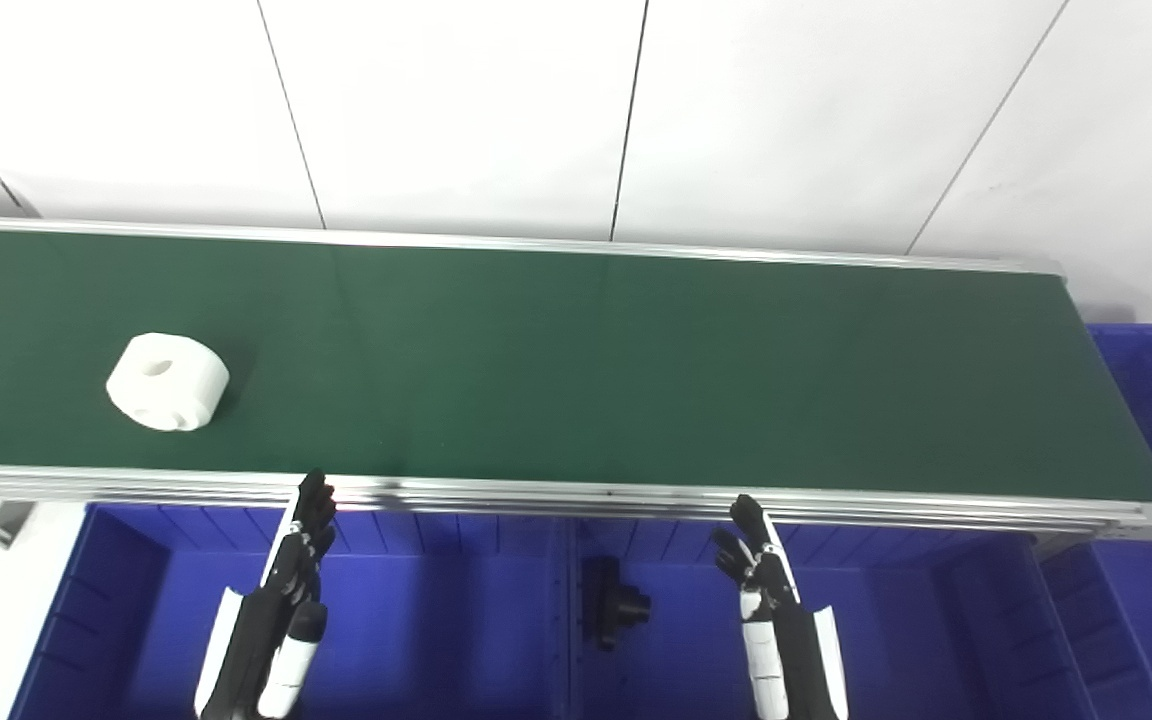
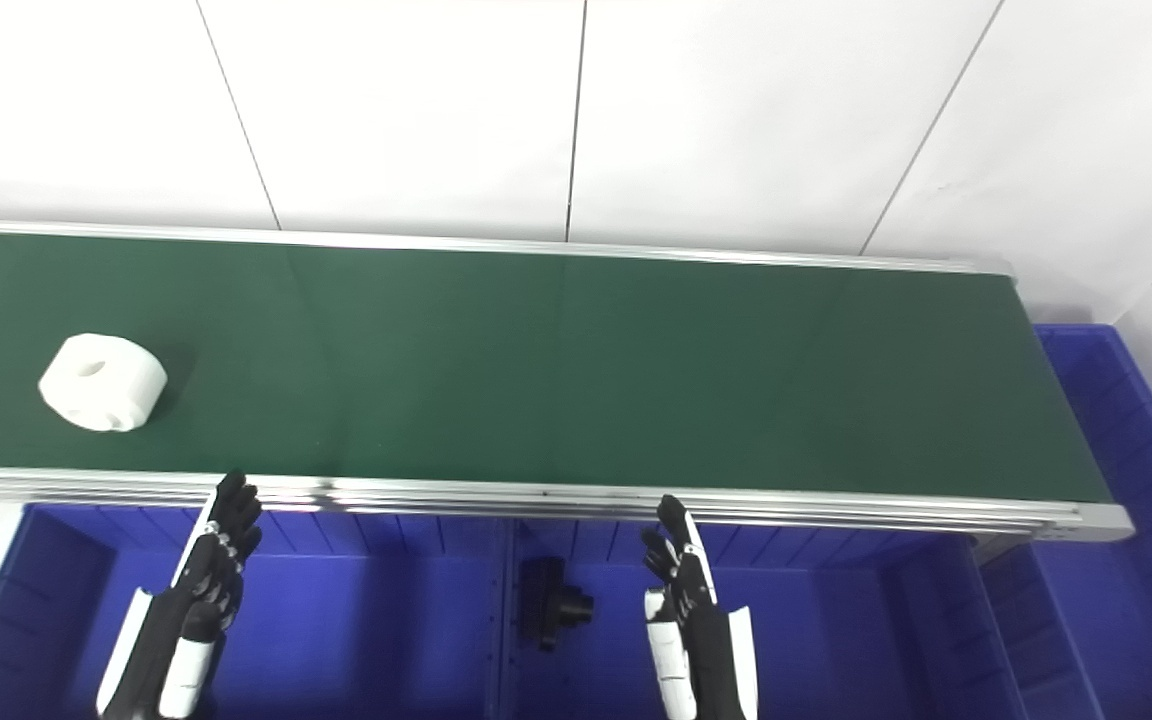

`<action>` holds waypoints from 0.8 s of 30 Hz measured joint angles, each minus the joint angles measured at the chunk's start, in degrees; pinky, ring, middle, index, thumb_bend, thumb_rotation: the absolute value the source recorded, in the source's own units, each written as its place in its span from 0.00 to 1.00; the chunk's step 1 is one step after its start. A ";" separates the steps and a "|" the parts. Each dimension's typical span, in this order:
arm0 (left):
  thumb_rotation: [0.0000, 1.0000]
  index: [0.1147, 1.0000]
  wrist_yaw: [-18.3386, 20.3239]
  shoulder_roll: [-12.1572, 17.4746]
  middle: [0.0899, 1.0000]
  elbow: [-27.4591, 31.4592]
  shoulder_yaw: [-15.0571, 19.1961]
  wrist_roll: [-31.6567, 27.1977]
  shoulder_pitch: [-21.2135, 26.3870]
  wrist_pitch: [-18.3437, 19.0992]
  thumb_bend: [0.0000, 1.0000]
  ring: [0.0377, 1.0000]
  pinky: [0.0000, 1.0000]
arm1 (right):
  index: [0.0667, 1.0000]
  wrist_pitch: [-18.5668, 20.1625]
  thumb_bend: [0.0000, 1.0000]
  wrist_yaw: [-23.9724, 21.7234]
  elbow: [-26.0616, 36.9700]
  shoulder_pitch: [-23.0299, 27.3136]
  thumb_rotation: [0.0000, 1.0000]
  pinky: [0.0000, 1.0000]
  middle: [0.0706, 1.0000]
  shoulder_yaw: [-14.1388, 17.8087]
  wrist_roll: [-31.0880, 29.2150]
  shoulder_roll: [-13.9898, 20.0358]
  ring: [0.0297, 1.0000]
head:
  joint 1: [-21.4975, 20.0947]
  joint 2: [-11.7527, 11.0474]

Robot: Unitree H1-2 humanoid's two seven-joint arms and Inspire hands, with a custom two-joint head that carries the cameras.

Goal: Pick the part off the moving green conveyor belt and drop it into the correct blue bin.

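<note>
A white round part [image 1: 168, 381] with a centre hole lies on the left of the green conveyor belt [image 1: 576, 370]. My left hand [image 1: 288, 590] is open and empty, held over the left blue bin [image 1: 116, 600], below and right of the part. My right hand [image 1: 766, 590] is open and empty over the middle blue bin [image 1: 896, 640]. Both hands are short of the belt's near rail. The part also shows in the right eye view [image 2: 102, 382].
A black part [image 1: 612, 602] lies in the middle bin near its left wall. Another blue bin [image 1: 1151, 400] stands past the belt's right end. The aluminium rail [image 1: 576, 495] runs along the belt's near edge. A white wall rises behind.
</note>
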State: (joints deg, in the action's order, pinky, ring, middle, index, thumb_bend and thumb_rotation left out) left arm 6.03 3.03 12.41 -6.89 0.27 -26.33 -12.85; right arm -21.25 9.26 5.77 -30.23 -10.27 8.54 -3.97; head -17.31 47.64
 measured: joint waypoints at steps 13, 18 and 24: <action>0.90 1.00 -0.54 -1.86 1.00 -1.97 -1.73 1.60 -0.37 -0.72 0.81 1.00 1.00 | 0.99 -0.08 0.75 -2.56 -2.48 0.12 1.00 0.93 0.99 1.74 -2.94 2.54 0.94 | 14.90 -5.95; 0.85 1.00 -1.14 -3.91 1.00 -6.95 -3.86 3.78 -0.50 -4.06 0.80 1.00 1.00 | 1.00 -0.87 0.75 -4.19 -5.97 0.38 1.00 0.93 1.00 3.65 -5.89 5.00 0.95 | 18.27 -8.95; 0.84 1.00 -2.94 -5.52 1.00 -10.33 -4.16 5.84 0.31 -7.31 0.83 1.00 1.00 | 1.00 -1.82 0.74 -6.55 -8.28 1.94 1.00 0.97 1.00 4.56 -9.64 6.15 0.97 | 21.18 -13.79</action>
State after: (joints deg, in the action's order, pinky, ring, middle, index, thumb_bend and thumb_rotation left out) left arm 3.09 -2.50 2.08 -11.05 6.11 -26.03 -20.16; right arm -23.08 2.71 -2.51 -28.29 -5.71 -1.11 2.18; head 3.86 33.84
